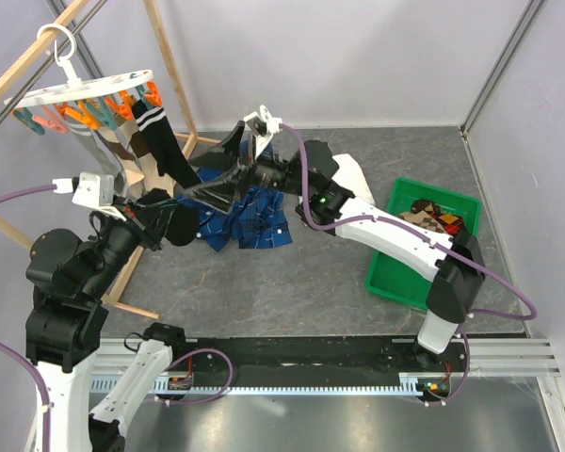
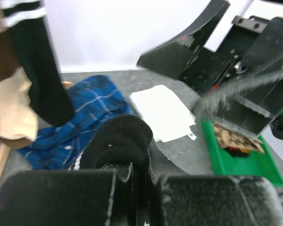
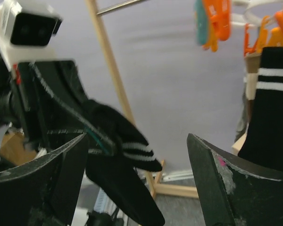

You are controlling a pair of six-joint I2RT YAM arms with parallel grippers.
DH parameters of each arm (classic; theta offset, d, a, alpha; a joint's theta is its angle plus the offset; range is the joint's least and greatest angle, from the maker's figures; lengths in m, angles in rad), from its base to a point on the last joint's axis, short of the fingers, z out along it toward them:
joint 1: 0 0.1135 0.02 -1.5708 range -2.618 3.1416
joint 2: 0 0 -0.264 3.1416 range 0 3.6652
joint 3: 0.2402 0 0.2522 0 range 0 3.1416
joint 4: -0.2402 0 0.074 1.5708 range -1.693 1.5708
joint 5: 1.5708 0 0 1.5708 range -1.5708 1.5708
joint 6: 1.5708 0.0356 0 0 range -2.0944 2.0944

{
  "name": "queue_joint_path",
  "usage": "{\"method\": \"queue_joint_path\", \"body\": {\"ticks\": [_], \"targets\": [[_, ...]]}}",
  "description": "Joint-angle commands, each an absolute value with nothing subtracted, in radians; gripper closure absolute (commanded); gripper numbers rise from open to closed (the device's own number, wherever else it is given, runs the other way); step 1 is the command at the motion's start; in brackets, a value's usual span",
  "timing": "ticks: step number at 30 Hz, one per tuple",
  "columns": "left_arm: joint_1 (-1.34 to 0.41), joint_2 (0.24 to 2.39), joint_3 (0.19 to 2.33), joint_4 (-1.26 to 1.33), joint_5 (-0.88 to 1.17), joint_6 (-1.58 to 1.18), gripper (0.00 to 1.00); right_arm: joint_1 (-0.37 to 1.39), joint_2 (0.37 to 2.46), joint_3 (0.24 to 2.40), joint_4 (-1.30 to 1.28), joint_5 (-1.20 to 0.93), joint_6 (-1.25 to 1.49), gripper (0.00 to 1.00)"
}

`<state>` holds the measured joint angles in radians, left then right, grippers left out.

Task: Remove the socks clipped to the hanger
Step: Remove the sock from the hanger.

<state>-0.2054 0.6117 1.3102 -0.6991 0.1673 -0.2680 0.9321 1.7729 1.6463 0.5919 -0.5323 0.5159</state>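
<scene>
The white hanger (image 1: 85, 89) hangs at the far left with orange and teal clothespins (image 3: 217, 23). Clipped to it are a black sock with white stripes (image 1: 160, 141) (image 3: 273, 113) (image 2: 42, 70) and beige and brown socks (image 2: 12, 113). My left gripper (image 1: 160, 221) (image 2: 148, 176) is shut on another black striped sock (image 1: 181, 224) (image 2: 120, 141) (image 3: 122, 160) below the hanger. My right gripper (image 1: 212, 169) (image 3: 137, 179) stands wide open next to that sock, its fingers (image 3: 236, 183) apart from the fabric.
A blue plaid shirt (image 1: 250, 217) (image 2: 80, 113) and a white towel (image 2: 162, 110) lie on the table. A green bin (image 1: 395, 264) (image 2: 240, 160) at the right holds checkered socks (image 1: 435, 215). Wooden rack poles (image 1: 174, 71) (image 3: 111, 70) frame the hanger.
</scene>
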Motion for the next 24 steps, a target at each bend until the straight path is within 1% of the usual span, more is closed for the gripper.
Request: {"method": "queue_joint_path", "body": {"ticks": [1, 5, 7, 10, 12, 14, 15, 17, 18, 19, 20, 22, 24], "targets": [[-0.209, 0.629, 1.342, -0.629, 0.345, -0.288, 0.98, 0.933, 1.707, 1.540, 0.621, -0.719, 0.379, 0.04], [-0.209, 0.635, 1.345, -0.601, 0.396, -0.313, 0.98, 0.934, 1.675, 1.458, 0.609, -0.701, 0.322, 0.02], [-0.209, 0.635, 1.344, -0.584, 0.419, -0.325, 0.98, 0.934, 1.678, 1.450, 0.609, -0.719, 0.304, 0.02], [-0.209, 0.641, 1.327, -0.557, 0.455, -0.342, 0.98, 0.937, 1.698, 1.454, 0.633, -0.791, 0.345, 0.07], [-0.209, 0.647, 1.309, -0.535, 0.469, -0.351, 0.98, 0.943, 1.709, 1.445, 0.696, -0.828, 0.389, 0.10], [-0.209, 0.652, 1.296, -0.531, 0.476, -0.350, 0.97, 0.940, 1.707, 1.412, 0.788, -0.828, 0.455, 0.30], [-0.209, 0.656, 1.295, -0.529, 0.477, -0.347, 0.92, 0.939, 1.701, 1.401, 0.799, -0.787, 0.463, 0.57], [-0.209, 0.664, 1.292, -0.529, 0.472, -0.333, 0.83, 0.922, 1.681, 1.384, 0.781, -0.715, 0.479, 0.86], [-0.209, 0.669, 1.292, -0.531, 0.471, -0.327, 0.74, 0.913, 1.675, 1.384, 0.756, -0.681, 0.480, 1.00], [-0.209, 0.672, 1.292, -0.529, 0.459, -0.322, 0.67, 0.899, 1.661, 1.397, 0.717, -0.605, 0.486, 1.00], [-0.209, 0.673, 1.292, -0.528, 0.445, -0.316, 0.61, 0.867, 1.655, 1.410, 0.621, -0.577, 0.508, 1.00], [-0.209, 0.676, 1.292, -0.517, 0.408, -0.305, 0.38, 0.829, 1.625, 1.433, 0.524, -0.499, 0.520, 1.00], [-0.209, 0.676, 1.292, -0.512, 0.371, -0.285, 0.23, 0.781, 1.580, 1.430, 0.364, -0.407, 0.490, 1.00]]}}
